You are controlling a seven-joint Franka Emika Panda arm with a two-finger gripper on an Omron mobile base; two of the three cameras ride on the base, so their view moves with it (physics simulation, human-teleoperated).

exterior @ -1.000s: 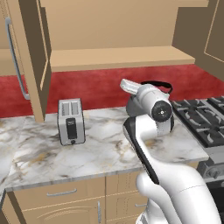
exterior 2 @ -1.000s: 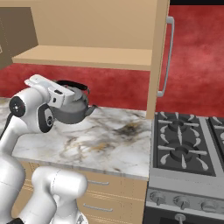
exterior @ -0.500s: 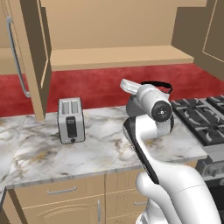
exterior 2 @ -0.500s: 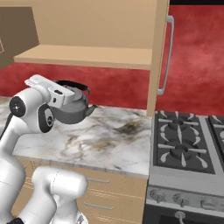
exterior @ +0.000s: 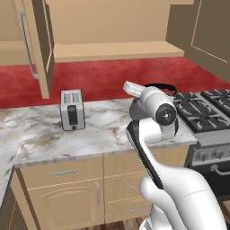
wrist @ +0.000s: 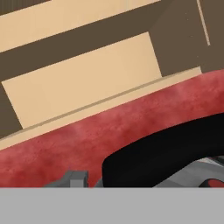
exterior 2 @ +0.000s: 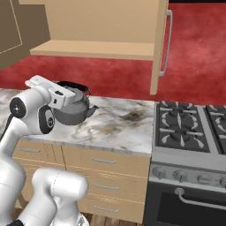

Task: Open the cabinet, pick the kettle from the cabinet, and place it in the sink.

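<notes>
The grey kettle [exterior 2: 72, 111] hangs high above the marble counter, and my gripper [exterior 2: 67, 92] is shut on its black arched handle [exterior: 160, 86]. In the hand view that handle [wrist: 168, 148] curves across the bottom, close to the camera. The tan wall cabinet [exterior: 117, 48] stands open above, its bare shelf [exterior 2: 92, 49] exposed; one door [exterior: 33, 47] swings out on the left and the other door [exterior 2: 160, 43] on the right. The cabinet's open inside lies ahead of the hand. The sink is out of view.
A boxy silver toaster [exterior: 72, 109] stands on the counter [exterior: 99, 134] left of the arm. A stove [exterior 2: 190, 129] with black grates borders the counter on the right. A red wall runs behind, and tan drawers [exterior 2: 103, 161] sit below.
</notes>
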